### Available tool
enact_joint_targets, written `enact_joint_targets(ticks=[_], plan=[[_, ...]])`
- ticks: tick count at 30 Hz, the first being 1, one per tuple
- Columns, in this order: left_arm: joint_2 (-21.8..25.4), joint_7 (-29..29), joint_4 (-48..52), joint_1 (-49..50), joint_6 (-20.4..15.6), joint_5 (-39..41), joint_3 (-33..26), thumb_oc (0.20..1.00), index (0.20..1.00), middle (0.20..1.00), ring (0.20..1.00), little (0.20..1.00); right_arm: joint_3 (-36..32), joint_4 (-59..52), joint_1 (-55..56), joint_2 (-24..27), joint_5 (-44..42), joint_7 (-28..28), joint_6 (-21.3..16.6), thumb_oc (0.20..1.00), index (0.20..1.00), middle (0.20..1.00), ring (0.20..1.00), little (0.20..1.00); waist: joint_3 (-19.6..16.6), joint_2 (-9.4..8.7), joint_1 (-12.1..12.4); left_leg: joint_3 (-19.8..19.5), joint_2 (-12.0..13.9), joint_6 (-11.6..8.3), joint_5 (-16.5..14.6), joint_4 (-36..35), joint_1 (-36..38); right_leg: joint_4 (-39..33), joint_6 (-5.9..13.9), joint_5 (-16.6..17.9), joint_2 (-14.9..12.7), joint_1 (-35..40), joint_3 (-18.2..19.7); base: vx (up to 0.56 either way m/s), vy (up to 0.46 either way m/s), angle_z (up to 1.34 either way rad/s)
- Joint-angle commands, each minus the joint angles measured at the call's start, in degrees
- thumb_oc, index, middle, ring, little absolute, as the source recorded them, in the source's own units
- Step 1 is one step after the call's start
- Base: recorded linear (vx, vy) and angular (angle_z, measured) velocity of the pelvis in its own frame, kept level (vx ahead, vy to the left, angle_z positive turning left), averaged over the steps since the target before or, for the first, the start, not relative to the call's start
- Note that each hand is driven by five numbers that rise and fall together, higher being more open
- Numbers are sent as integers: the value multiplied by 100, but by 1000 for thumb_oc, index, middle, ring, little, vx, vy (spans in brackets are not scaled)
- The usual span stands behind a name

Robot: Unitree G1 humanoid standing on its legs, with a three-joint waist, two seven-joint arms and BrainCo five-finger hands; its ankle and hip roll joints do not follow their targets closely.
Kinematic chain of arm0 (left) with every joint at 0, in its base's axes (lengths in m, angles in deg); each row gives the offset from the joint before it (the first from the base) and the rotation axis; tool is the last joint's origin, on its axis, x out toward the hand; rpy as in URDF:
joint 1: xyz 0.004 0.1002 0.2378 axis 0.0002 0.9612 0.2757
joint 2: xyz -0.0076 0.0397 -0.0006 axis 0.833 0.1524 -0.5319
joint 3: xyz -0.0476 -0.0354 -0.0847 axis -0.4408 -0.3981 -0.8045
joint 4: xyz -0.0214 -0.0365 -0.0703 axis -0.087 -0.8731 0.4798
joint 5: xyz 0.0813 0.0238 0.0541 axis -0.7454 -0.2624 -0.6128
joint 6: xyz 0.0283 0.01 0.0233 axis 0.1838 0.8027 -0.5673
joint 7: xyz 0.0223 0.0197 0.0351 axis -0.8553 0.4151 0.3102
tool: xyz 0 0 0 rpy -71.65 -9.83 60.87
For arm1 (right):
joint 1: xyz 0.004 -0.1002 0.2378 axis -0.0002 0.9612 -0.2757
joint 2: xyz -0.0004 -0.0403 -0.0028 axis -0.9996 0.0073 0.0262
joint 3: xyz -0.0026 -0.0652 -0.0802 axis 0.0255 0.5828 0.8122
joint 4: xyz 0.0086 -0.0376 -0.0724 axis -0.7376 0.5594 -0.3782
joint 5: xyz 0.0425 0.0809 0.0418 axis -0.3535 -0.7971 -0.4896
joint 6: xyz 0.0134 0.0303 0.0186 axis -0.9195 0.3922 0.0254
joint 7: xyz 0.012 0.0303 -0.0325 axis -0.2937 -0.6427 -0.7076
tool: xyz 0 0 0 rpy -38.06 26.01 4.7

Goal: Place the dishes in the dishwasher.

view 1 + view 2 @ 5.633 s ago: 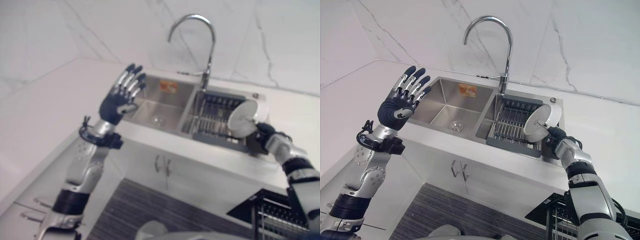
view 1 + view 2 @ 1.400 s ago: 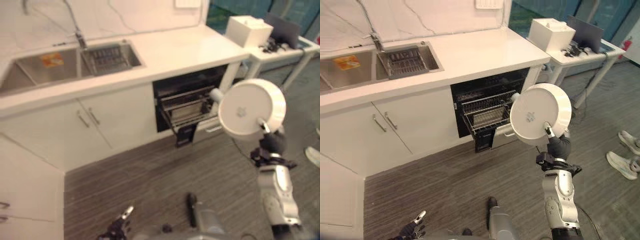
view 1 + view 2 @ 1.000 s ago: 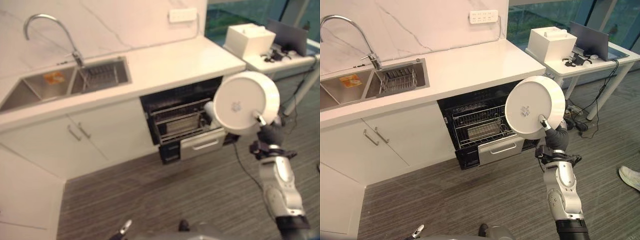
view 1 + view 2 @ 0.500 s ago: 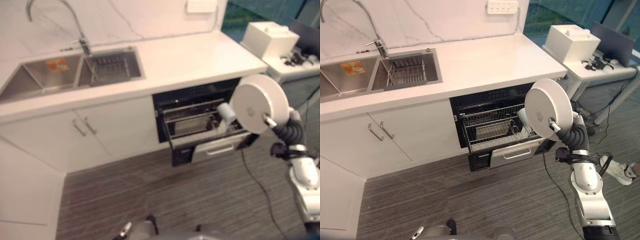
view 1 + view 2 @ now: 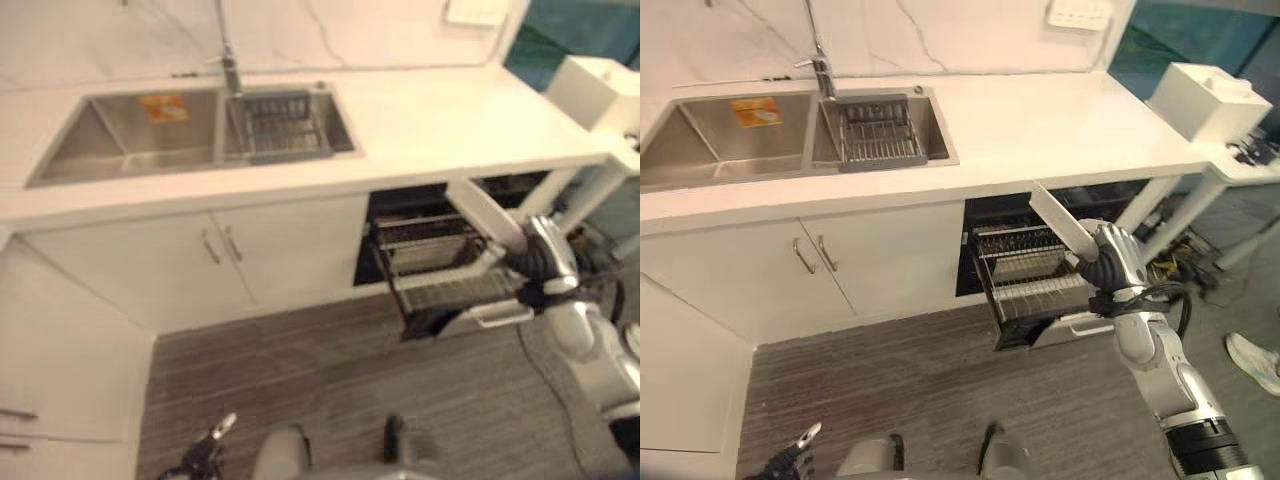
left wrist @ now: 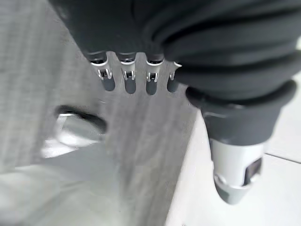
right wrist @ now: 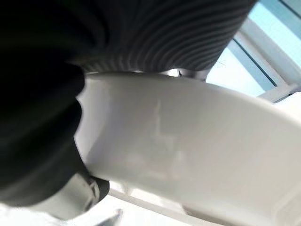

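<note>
My right hand is shut on a white plate, with the thumb curled over its rim. The plate is tilted edge-on, just above the pulled-out wire rack of the open dishwasher under the counter. Close up in the right wrist view, the plate's pale underside runs across the dark ribbed cover. My left hand hangs low by the floor at the lower left. Its fingers are straight and hold nothing.
A double steel sink with a tall faucet and a dish rack lies on the white counter. Cabinet doors stand left of the dishwasher. A side table with a white box and a person's shoe are on the right.
The camera has swung. The plate, held facing me half a second ago, has turned edge-on and moved close over the dishwasher rack with my right hand.
</note>
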Motion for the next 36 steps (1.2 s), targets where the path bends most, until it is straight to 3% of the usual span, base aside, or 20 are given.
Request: enact_joint_targets(ticks=[1,6,16,22,28,36], plan=[[52,38,-129,88,-78,-219,148,1000,1000,1000,1000,1000,-58,24,-278,31,422,-111,67,200,200,200,200,200,-282,-136,86,142,2,-54,2,-471,336,-103,29,77,-101,195,40,133,-176,25],[69,-19,-152,155,-41,-348,272,1000,1000,1000,1000,1000,517,582,-560,45,694,-452,152,200,200,200,200,200,-294,-62,195,58,85,-156,59,-471,349,-103,-42,-53,-113,324,-148,67,-95,13],[266,-178,-134,129,46,-472,486,1000,1000,1000,1000,1000,1355,1977,-1231,-173,876,-547,366,200,200,200,200,200,-235,71,340,-206,73,-237,155,-471,271,-103,-94,-141,-111,396,-266,29,-45,13],[375,-6,10,67,-185,-552,675,1000,1000,1000,1000,1000,1751,2914,-1546,-337,788,-362,501,200,200,200,200,200,-191,150,452,-324,56,-266,194,-471,234,-103,-108,-169,-131,430,-318,22,-32,9],[490,388,110,-209,-508,-515,1014,1000,1000,1000,1000,1000,2084,4273,-2601,-567,349,321,725,200,200,200,200,200,92,346,599,-460,16,-281,334,-471,-22,-103,-144,-111,-121,246,-289,-79,-36,5],[576,412,282,-560,-683,-338,1433,1000,1000,1000,1000,1000,2456,5713,-3931,-139,51,157,647,200,200,200,200,200,556,569,746,-617,-107,-285,489,-471,-406,-103,-182,-28,-163,-86,-232,-153,-30,2]])
